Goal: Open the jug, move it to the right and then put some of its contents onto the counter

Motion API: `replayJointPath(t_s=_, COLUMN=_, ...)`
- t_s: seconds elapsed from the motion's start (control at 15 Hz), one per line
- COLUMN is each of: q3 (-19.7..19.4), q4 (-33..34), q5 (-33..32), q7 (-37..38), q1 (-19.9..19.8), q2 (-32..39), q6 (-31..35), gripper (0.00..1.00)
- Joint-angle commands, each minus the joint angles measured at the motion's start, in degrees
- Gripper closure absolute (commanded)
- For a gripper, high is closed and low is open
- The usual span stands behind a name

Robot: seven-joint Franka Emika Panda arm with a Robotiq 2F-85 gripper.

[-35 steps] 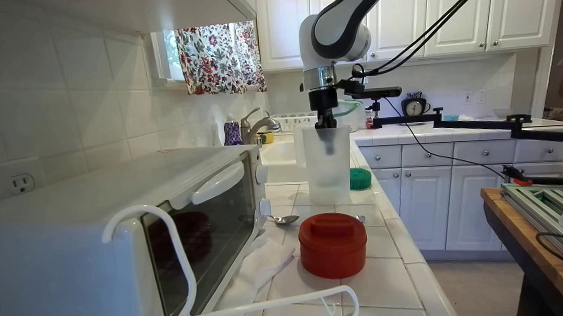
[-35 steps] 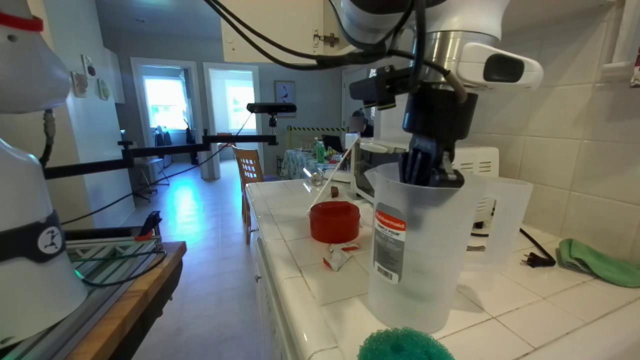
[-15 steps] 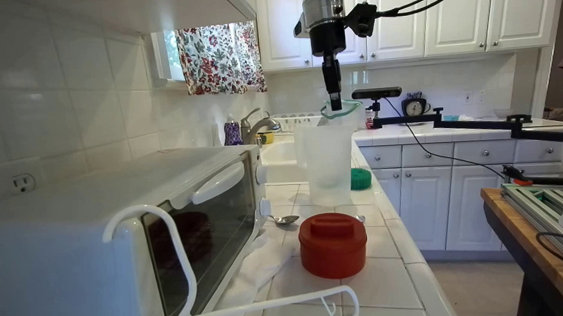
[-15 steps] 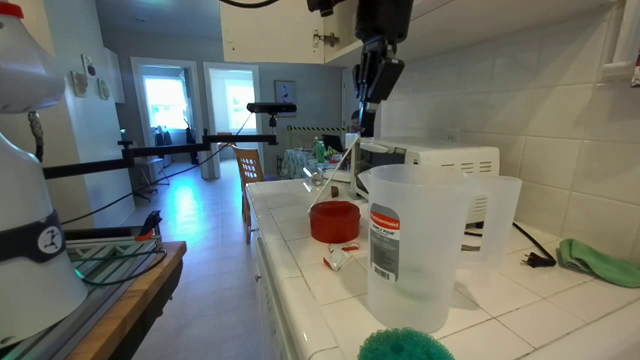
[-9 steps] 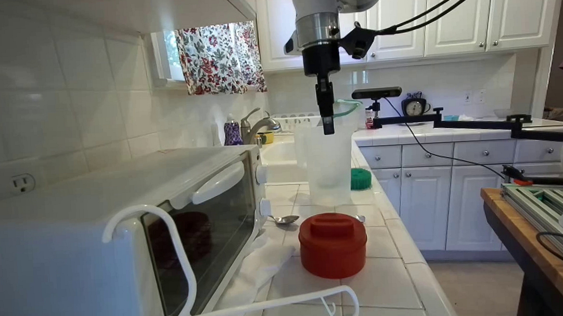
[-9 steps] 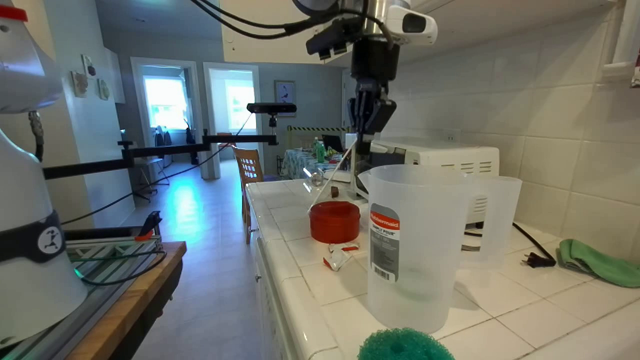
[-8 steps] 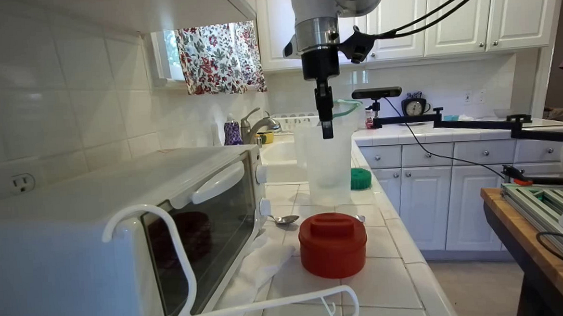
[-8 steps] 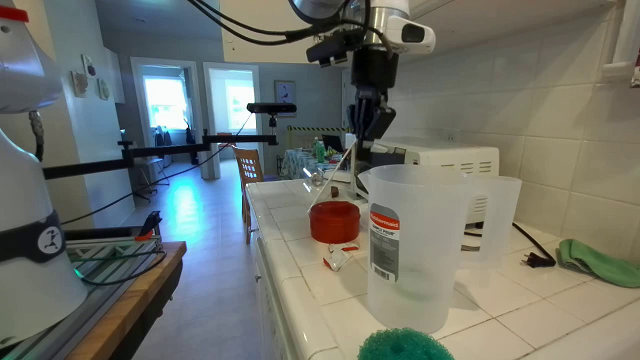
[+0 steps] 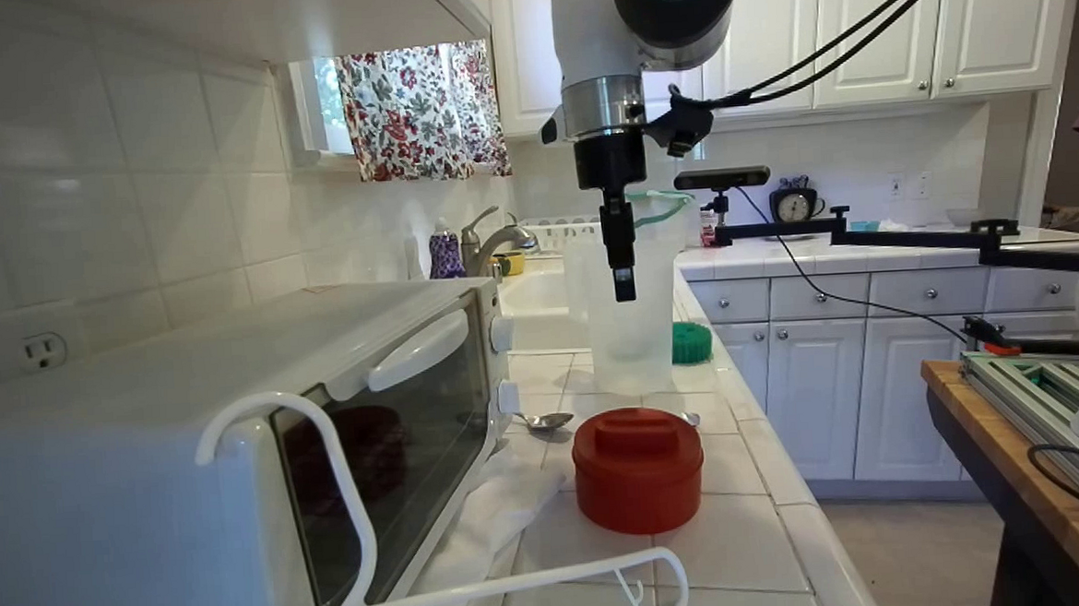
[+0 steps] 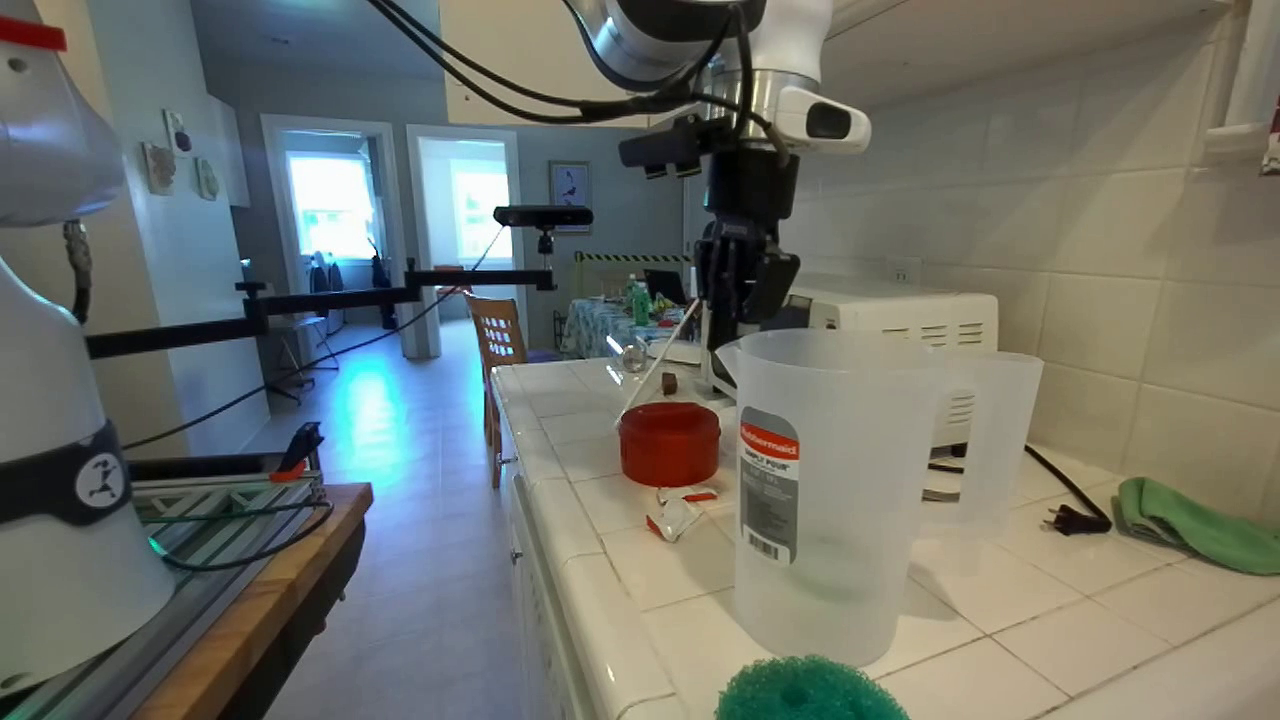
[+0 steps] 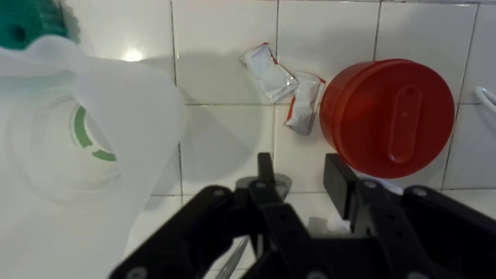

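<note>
Green scrubber [image 10: 812, 692], one, cut off in an exterior view. Behind, one jug [image 10: 840, 500] upright on the counter [image 10: 672, 575]: long axis vertical, spout toward the front edge, handle opposite. Farther, jaws, spread, partly covering one spoon [image 11: 283, 185] in the wrist view; two packets [image 10: 675, 518]; one tub [image 10: 670, 445]; one partly hidden microwave [image 10: 912, 308].

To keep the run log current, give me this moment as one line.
jug: upright on counter, top open; end effector: jaws apart, nothing held, above counter beside jug; two packets, spoon: lying on counter
</note>
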Motion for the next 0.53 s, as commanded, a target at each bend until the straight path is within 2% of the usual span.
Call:
replayJointPath(t_s=0.0, q3=0.0, q4=-0.6, q5=0.0, q7=-1.2, q1=-0.3, q2=-0.5, q6=0.4, gripper=0.31)
replayJointPath(t_s=0.27, q3=0.0, q4=-0.7, q5=0.4, q7=-0.8, q1=-0.4, q2=-1.2, q6=-1.4, gripper=0.01)
replayJointPath(t_s=0.47, q3=0.1, q4=-1.2, q5=0.8, q7=-1.1, q1=-0.3, q2=-4.8, q6=-5.3, gripper=0.00)
